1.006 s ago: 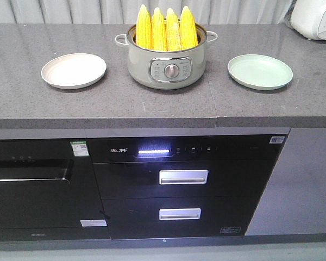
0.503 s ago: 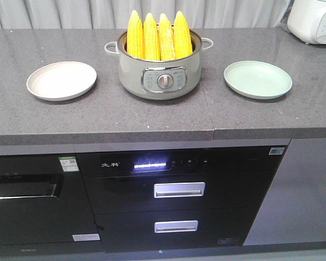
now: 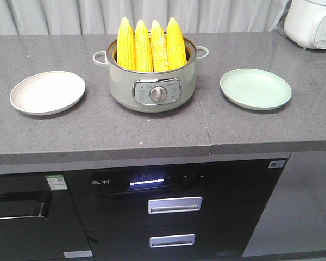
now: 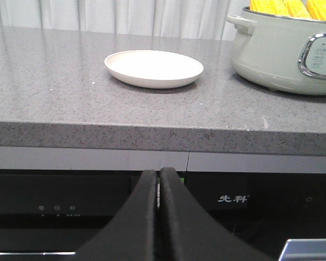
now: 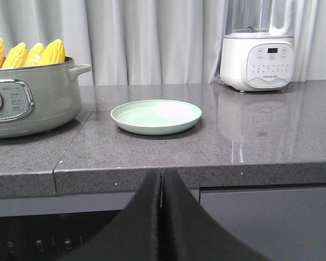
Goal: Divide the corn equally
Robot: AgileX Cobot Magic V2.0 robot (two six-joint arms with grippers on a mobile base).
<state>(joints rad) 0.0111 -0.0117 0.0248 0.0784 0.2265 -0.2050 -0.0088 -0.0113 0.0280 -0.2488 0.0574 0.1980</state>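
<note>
The Chinese brand mark 先科 (image 4: 234,199) stands in white on the black control panel (image 3: 206,175) of the built-in appliance under the tabletop, just left of its lit display (image 3: 148,182); the green-and-white sticker (image 3: 55,181) nearby is too small to read.

We see matt black, smooth plastic-looking fingers on the left gripper (image 4: 160,175) and the same finish on the right gripper (image 5: 162,178). Above both pairs of jaws, the countertop (image 3: 152,130) looks like speckled grey stone, polished enough to mirror the blender (image 5: 256,51), which has a glossy white plastic base under a clear jar. Beyond the left jaws the cream plate (image 4: 154,68) is smooth and matt. Beyond the right jaws the green plate (image 5: 156,117) has a soft sheen. The pot (image 3: 125,89) looks glossy, with chrome trim. The corn (image 3: 151,46) is bumpy and waxy. Behind the jaws, the oven front (image 3: 114,212) is glossy black glass with brushed-metal handles (image 3: 174,205). The curtain (image 5: 152,38) is matt cloth.
</note>
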